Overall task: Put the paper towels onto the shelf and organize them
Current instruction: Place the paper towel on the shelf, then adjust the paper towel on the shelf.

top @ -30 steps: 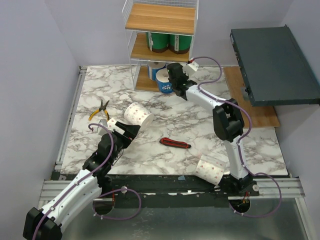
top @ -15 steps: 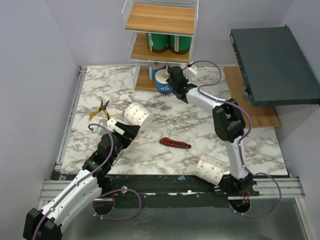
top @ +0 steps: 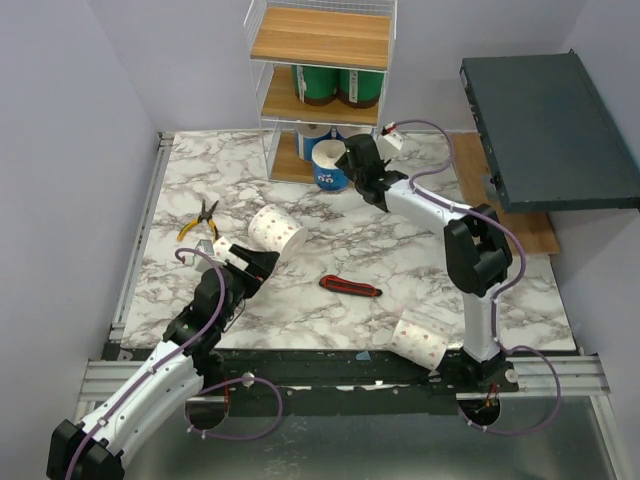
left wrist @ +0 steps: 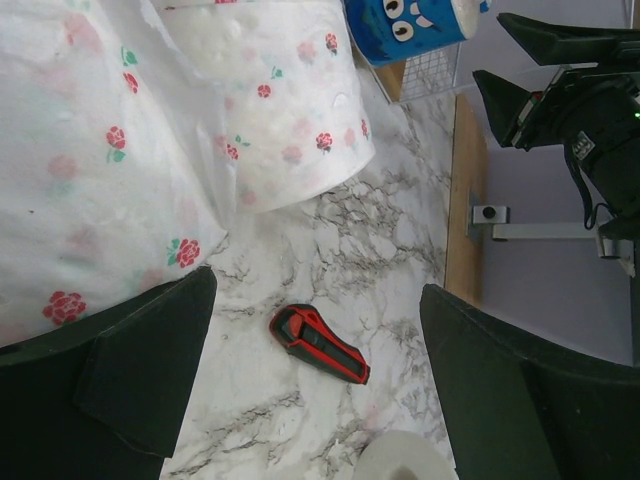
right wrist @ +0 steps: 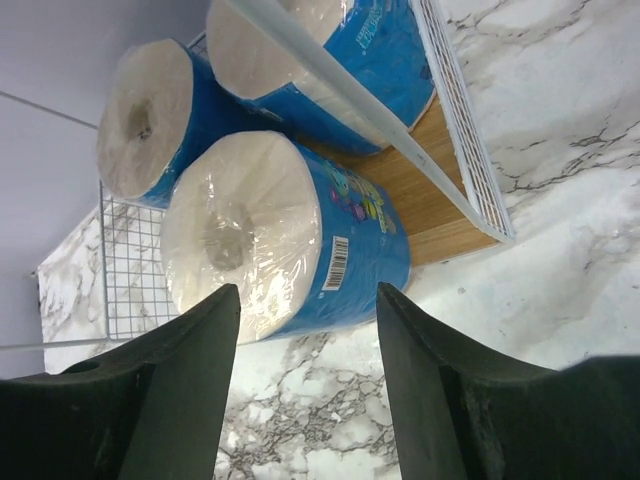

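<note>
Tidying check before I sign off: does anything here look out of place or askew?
Yes. One blue-wrapped roll stands outside the shelf frame, at the bottom tier's front edge. One rose-printed roll lies mid-table, a second rose-printed roll at the near edge.

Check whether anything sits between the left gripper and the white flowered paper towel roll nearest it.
Nothing visible does. The white flowered roll lies just ahead of the open left gripper on the marble tabletop. The yellow-handled pliers and the red utility knife lie off to either side, clear of that path.
</note>
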You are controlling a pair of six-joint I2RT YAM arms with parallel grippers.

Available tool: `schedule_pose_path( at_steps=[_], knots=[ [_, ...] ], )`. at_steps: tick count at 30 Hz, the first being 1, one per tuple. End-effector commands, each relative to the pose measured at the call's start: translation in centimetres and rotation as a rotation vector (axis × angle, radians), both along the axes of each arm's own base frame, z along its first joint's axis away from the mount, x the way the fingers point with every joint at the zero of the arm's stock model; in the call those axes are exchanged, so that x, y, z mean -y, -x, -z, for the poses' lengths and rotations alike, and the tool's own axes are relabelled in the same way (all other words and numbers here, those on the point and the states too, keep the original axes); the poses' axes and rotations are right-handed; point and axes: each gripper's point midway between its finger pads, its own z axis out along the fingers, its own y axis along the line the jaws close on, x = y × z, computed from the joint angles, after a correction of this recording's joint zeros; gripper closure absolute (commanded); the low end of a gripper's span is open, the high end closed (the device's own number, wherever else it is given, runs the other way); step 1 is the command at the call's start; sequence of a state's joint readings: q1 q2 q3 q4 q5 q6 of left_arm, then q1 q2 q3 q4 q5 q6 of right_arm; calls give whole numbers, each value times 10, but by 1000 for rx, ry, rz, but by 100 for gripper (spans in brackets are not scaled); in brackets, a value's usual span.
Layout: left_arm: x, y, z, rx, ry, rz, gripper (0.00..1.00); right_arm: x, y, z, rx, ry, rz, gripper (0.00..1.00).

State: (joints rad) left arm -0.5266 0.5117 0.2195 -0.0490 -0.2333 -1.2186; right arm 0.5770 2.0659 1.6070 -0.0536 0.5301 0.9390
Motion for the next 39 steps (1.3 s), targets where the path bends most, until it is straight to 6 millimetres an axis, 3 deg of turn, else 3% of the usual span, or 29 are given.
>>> schedule_pose_path(
  at_steps=[1,7,11,14,19,23,33,39],
  knots=[
    [-7,1,4,-27,-43,-20,6,3,15,-26,26,6,-32,39],
    [-3,-3,-10,-3,-44,-5,6,1,42,-40,96,27,-186,44],
    [-2,-5,-11,-5,-45,-5,6,-4,56,-15,87,40,-274,61],
    [-2,-4,-8,-16,-41,-7,6,-13,58,10,70,44,-333,65],
    [-4,0,1,-40,-38,-11,6,-24,51,31,119,91,-385,59],
    [-6,3,8,-54,-37,-18,6,-24,44,31,213,146,-373,53],
    [-5,-1,16,-73,-53,-23,6,-26,17,57,190,226,-326,53],
    [-6,-2,19,-82,-63,-25,6,-30,6,62,196,238,-310,54]
  ],
)
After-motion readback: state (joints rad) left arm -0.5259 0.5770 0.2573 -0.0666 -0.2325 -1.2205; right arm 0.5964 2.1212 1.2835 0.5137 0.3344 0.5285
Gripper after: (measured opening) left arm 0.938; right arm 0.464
